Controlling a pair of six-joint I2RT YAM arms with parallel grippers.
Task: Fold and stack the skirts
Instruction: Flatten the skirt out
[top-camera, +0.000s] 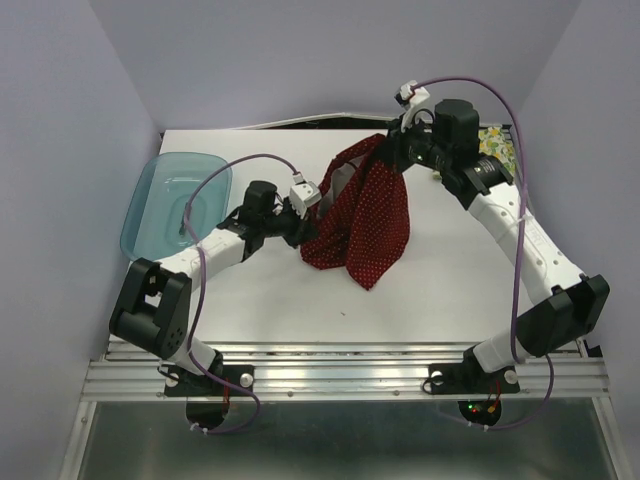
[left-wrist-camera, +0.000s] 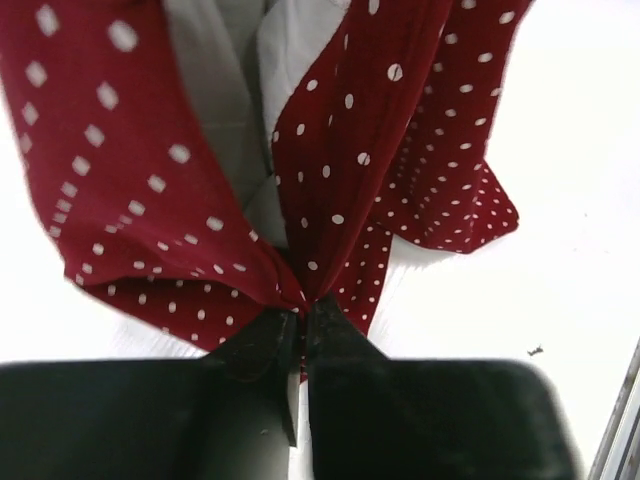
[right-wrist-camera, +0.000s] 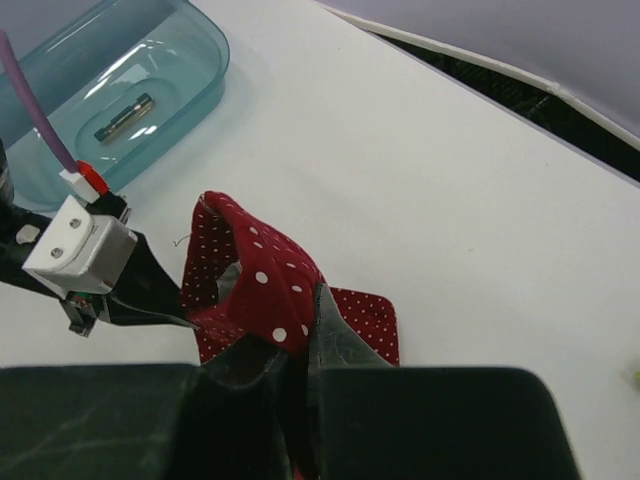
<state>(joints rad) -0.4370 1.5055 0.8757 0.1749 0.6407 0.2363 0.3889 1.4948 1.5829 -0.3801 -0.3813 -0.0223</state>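
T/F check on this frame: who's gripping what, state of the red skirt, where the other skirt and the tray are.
1. The left gripper and right gripper both pinch the red dotted skirt. True.
2. The blue tray sits at the left edge of the table. True.
3. The red dotted skirt lies folded flat. False: it hangs bunched, raised by the right gripper.
4. The fruit-print skirt is in the blue tray. False: it lies at the table's far right corner, behind the right arm.
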